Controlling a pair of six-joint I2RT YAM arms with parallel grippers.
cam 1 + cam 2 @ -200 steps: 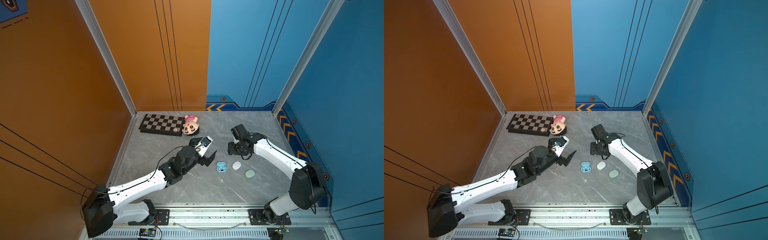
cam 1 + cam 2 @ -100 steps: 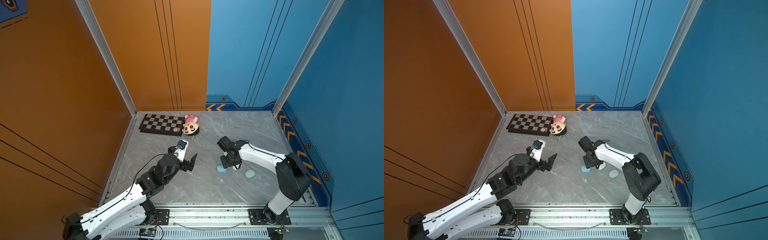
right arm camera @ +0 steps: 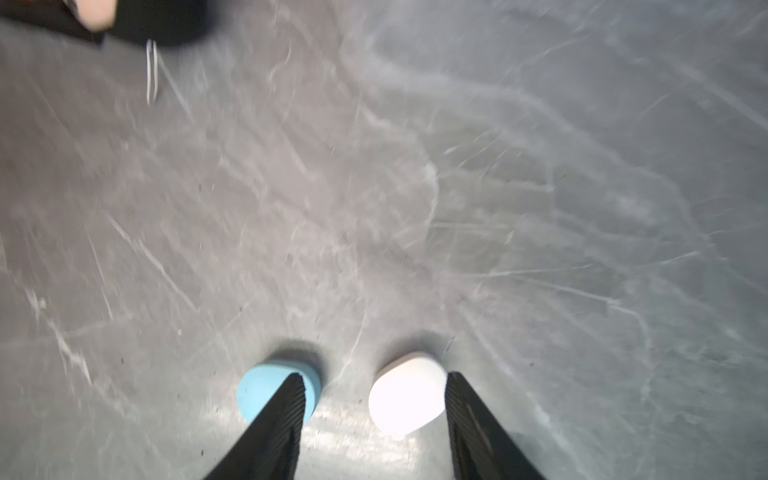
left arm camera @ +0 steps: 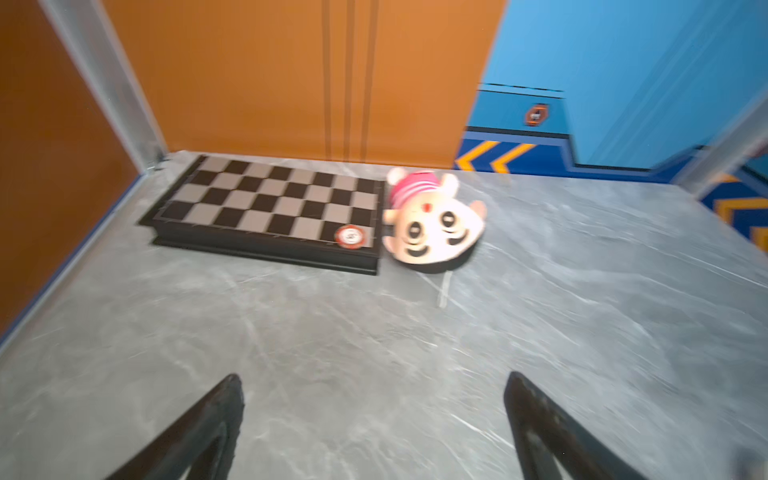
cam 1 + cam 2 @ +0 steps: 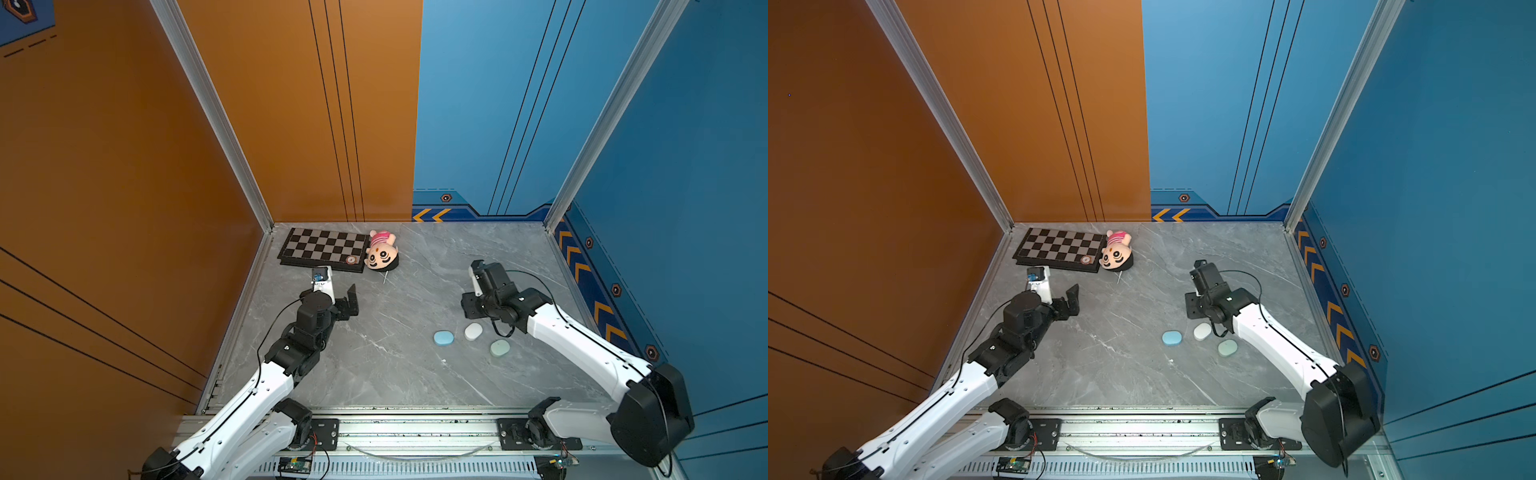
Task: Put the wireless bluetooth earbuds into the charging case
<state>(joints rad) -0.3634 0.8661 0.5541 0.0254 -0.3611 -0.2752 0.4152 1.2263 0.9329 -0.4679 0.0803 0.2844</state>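
Three shut oval charging cases lie on the grey floor at the right in both top views: blue [image 5: 443, 337] [image 5: 1171, 338], white [image 5: 473, 331] [image 5: 1202, 331] and mint [image 5: 499, 348]. No earbuds show; they are hidden. My right gripper [image 5: 468, 302] [image 3: 375, 376] hangs open just behind the white case, holding nothing. In the right wrist view the blue case [image 3: 270, 390] and white case [image 3: 405, 395] lie below its fingertips. My left gripper [image 5: 340, 293] [image 4: 372, 376] stands wide open over bare floor at the left, far from the cases.
A folded chessboard [image 5: 324, 249] [image 4: 266, 208] lies at the back left, with a plush doll head [image 5: 382, 255] [image 4: 432, 224] against its right end. Orange and blue walls close in the floor on three sides. A metal rail [image 5: 415, 428] runs along the front.
The blue case stood open a second ago and is now shut. My right gripper came down on it, then drew back. My left arm pulled away to the left.
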